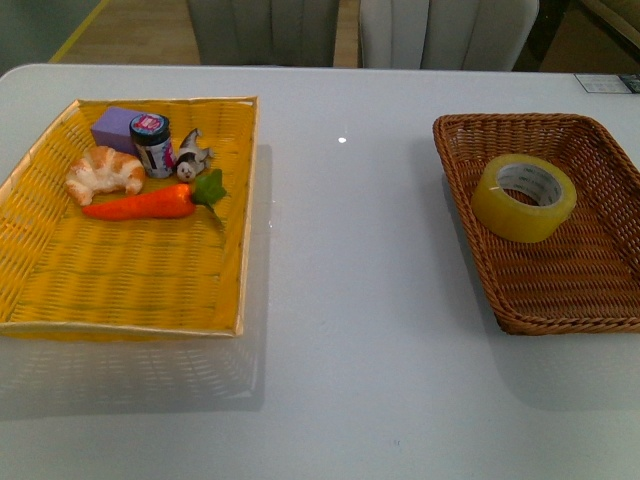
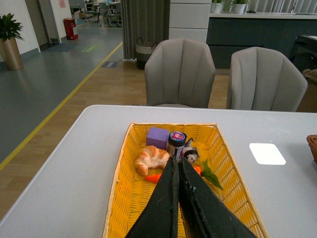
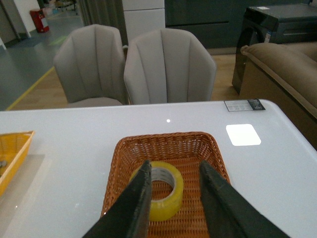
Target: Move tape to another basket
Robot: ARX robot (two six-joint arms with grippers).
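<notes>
Surface: white glossy tabletop (image 1: 340,330), with two grey padded chairs (image 1: 430,30) beyond its 12 o'clock edge.
Nine o'clock side: bright yellow woven tray (image 1: 120,290) with a croissant (image 1: 104,172), an orange carrot (image 1: 150,204), a purple block (image 1: 115,126) and a dark jar (image 1: 152,144) crowded at its far end.
Left gripper (image 2: 176,161): black fingers pressed together on nothing, held back short of the yellow tray.
Three o'clock side: dark brown wicker basket (image 1: 560,280), low-walled.
Tape: wide roll of translucent yellowish packing tape (image 1: 500,205) resting in the basket's 11 o'clock part, touched by neither arm.
Right gripper (image 3: 174,165): fingers apart, held back short of the brown basket and framing the roll in my wrist feed, no contact.
My read: with the roll in the brown basket and free, delivery looks done; what remains is clearing out.
How I'd fly it: hold the fingers spread and pull straight back, so that neither pad clips the roll or the wicker wall. I'd leave the left arm parked.
</notes>
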